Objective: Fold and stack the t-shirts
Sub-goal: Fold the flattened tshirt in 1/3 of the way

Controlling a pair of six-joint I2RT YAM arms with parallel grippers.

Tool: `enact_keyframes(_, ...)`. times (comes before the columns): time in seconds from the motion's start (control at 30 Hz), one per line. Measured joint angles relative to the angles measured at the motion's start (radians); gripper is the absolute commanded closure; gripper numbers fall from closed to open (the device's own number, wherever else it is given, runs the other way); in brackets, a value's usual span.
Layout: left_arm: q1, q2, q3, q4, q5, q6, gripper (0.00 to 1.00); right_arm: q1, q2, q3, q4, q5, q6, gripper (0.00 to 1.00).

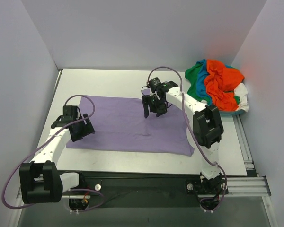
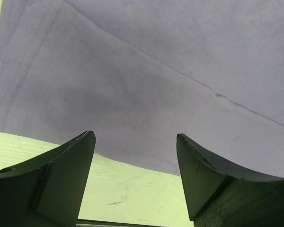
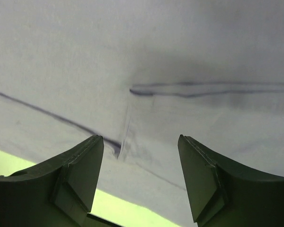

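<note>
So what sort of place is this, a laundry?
Probably a robot test bench: a left arm and right arm bolted to a white table between plain walls, one lavender t-shirt spread flat, colourful shirts heaped in the corner.

1. A white table is being enclosed on three sides by plain pale grey walls: a back wall, a left wall and a right wall.
2. Its right edge is being bordered by a metal rail, its near edge by a dark strip.
3. The scene is being lit softly and evenly.
</note>
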Motion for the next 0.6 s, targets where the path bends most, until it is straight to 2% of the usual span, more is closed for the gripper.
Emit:
enact_keyframes(0.37,-0.118,0.111,0.095,0.029,-0.01,-0.039,0.2,-0.091,-0.285,-0.355,0.046,-0.003,0.008,0.33)
enact_keyframes(0.6,-0.166,0.193,0.115,0.109,0.016,-0.093,0.2,-0.155,-0.335,-0.583,0.097,-0.005,0.034,0.33)
